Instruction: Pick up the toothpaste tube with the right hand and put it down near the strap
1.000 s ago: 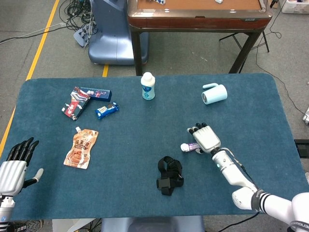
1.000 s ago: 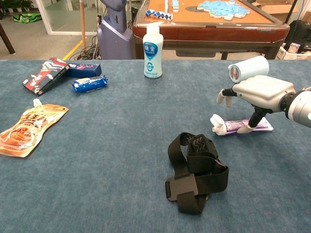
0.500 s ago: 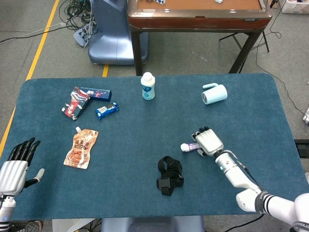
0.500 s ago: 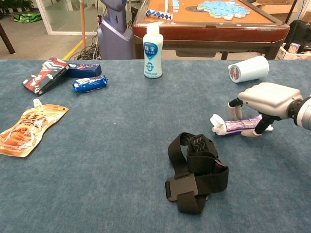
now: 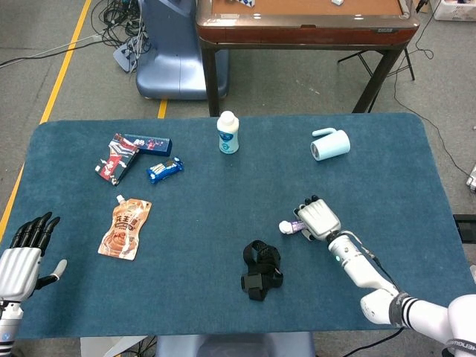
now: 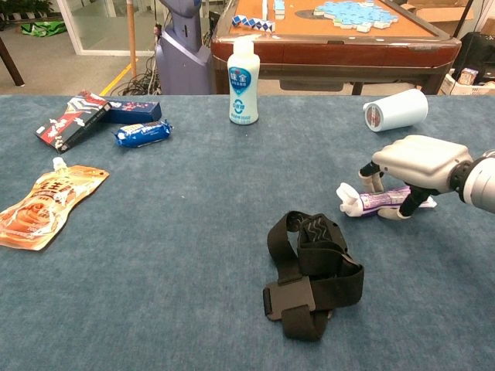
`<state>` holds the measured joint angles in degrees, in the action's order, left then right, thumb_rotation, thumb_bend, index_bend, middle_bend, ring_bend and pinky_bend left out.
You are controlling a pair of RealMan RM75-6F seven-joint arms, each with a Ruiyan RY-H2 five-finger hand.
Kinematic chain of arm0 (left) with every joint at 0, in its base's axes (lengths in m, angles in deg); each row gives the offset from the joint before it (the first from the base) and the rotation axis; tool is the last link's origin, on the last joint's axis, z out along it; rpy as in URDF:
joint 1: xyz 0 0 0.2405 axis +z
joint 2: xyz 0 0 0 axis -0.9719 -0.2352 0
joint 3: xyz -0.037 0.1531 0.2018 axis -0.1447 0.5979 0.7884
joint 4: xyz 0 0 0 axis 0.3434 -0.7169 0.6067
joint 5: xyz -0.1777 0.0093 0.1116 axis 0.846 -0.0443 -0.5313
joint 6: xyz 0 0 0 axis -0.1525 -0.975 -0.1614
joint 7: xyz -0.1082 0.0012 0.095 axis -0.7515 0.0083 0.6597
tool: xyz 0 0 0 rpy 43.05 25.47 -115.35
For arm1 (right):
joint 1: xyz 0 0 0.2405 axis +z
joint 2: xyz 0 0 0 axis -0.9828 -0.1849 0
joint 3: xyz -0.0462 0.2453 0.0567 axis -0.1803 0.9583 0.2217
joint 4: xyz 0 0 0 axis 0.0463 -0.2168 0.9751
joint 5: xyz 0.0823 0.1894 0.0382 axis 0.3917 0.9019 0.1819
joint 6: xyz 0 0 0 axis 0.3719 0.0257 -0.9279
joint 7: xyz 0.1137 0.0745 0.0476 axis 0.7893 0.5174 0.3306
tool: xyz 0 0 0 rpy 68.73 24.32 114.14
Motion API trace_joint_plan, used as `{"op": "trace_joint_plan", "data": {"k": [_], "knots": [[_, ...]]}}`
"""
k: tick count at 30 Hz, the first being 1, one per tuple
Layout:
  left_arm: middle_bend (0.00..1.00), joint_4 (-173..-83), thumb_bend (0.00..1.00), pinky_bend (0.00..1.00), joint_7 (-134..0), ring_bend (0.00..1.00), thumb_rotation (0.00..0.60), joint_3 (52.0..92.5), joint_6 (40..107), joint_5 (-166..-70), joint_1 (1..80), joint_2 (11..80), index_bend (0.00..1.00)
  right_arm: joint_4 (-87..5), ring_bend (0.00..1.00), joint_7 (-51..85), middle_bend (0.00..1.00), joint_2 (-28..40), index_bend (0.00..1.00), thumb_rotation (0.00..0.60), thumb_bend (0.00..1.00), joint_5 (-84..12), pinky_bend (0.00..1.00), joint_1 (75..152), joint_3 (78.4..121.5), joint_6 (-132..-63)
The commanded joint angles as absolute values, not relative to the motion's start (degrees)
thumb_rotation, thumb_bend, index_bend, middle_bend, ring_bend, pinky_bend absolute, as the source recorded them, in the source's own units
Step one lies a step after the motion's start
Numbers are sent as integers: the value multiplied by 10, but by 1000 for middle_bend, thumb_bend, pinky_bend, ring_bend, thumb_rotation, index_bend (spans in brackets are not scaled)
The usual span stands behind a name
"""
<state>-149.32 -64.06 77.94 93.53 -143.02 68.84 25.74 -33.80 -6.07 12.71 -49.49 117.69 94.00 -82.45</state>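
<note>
The toothpaste tube (image 5: 287, 225) (image 6: 370, 202) is white and purple and lies on the blue table, its white cap pointing left. My right hand (image 5: 318, 219) (image 6: 419, 158) sits over its right part, with the thumb in front of the tube and the curled fingers behind it, gripping it against the cloth. The black strap (image 5: 262, 269) (image 6: 313, 270) lies in a loose heap a short way to the front left of the tube. My left hand (image 5: 22, 256) hangs at the table's front left corner, fingers spread and holding nothing; the chest view does not show it.
A white bottle (image 5: 228, 132) (image 6: 243, 81) stands at the back middle. A pale blue mug (image 5: 330, 144) (image 6: 396, 110) lies on its side behind my right hand. Snack boxes (image 5: 123, 152), a blue packet (image 6: 141, 133) and an orange pouch (image 5: 126, 227) lie to the left.
My right hand has come down over the tube and its fingers have curled in around it. The tube has shifted only slightly. The left hand has stayed put.
</note>
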Motion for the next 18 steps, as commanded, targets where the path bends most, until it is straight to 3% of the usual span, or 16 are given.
{"op": "trace_joint_plan", "data": {"k": [1,10,18], "knots": [[0,-1492,293,40,-641,0,600,779,935,-1430,688,258,0,-336,315,-63,482,128,506,600,387,-492,245,1179,939,-821],[0,-1491,293,40,-643,0,600,778,923,-1441,677,248,0,-358,438,-51,599,107,665,600,545,-497,244,1187,941,-816],[0,-1498,293,40,-685,6,600,776,855,-1474,620,222,0,-452,525,-47,677,22,773,600,616,-495,265,1212,947,-778]]}}
